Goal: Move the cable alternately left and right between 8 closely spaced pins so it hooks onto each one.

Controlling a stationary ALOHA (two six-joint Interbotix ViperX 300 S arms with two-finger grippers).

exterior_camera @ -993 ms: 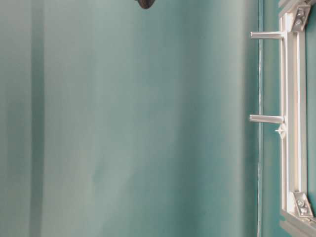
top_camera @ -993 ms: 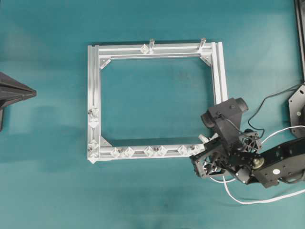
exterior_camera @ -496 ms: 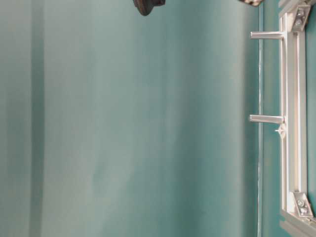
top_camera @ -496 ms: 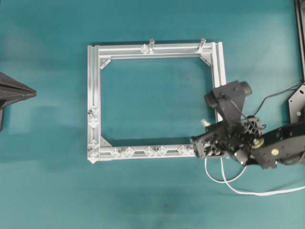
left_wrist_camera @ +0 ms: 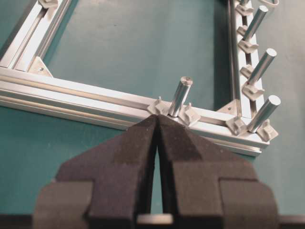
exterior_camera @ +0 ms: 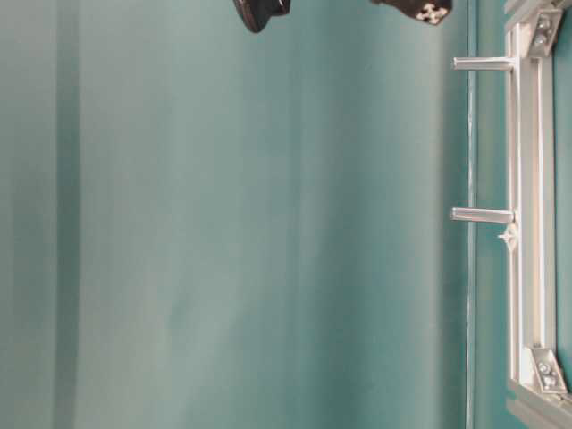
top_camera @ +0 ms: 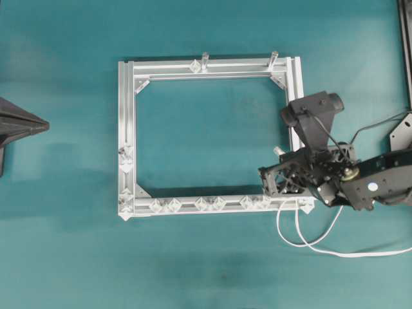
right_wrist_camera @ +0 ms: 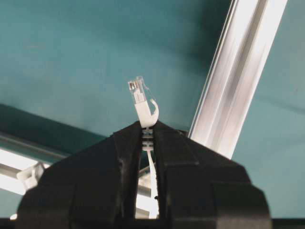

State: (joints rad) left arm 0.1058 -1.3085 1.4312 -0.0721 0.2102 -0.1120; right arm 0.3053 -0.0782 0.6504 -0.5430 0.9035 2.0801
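Overhead exterior: I count one cable (top_camera: 302,239), white, thin, looping just below the frame (top_camera: 126,129); its clear-tipped plug (right_wrist_camera: 140,100) is pinched in my right gripper (top_camera: 277,185). Several pins (top_camera: 209,204) visible. Left gripper (left_wrist_camera: 156,125) jaws touch, empty.

My right gripper (top_camera: 273,182) hides the frame's (top_camera: 126,129) lower right corner; the cable (top_camera: 335,248) runs off the right edge.
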